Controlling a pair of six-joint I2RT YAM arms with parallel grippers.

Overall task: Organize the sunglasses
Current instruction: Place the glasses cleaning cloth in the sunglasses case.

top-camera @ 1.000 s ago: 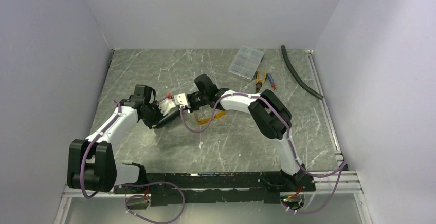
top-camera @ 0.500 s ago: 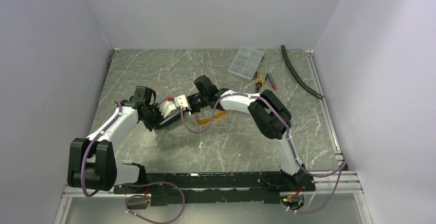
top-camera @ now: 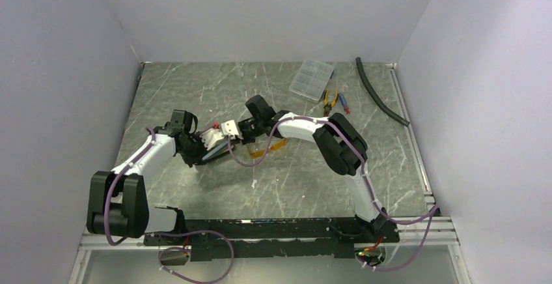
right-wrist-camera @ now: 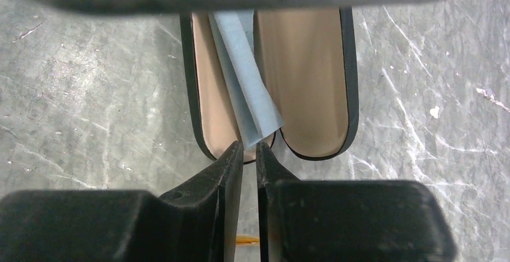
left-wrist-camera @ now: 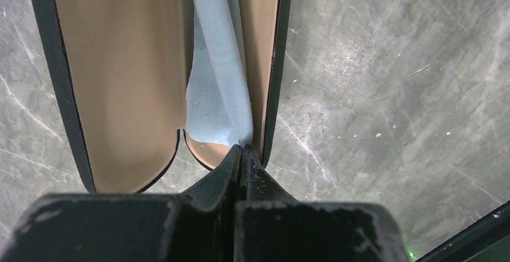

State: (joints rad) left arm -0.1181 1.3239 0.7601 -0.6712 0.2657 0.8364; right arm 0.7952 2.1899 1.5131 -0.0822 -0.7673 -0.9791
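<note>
Hardly anything has shifted; my left arm creeps a hair toward the case [left-wrist-camera: 120, 82]. Left fingers [left-wrist-camera: 231, 166] are pressed together at its near end, and right fingers [right-wrist-camera: 231, 160] are slightly open by the blue cloth's other end. Sunglasses [top-camera: 278, 145] lie on the tabletop [top-camera: 293, 180] under the right arm: light, slick, brittle-looking plastic. I'd take them gently at the bridge.

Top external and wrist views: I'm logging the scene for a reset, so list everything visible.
Sunglasses: 1, orange, mid-table beside right arm.
Glasses case: 1, tan with black rim, open between grippers.
Cloth: 1, light blue, in case.
Compartment box: 1, clear, far side.
Pliers: 1, orange-handled, beside box.
Second tool: 1, blue-and-red, beside pliers.
Hose: 1, black, far right.
Table: 1, grey marble, underneath.
Left gripper: 1, black, shut at cloth's tip.
Right gripper: 1, black, slightly open at case.
</note>
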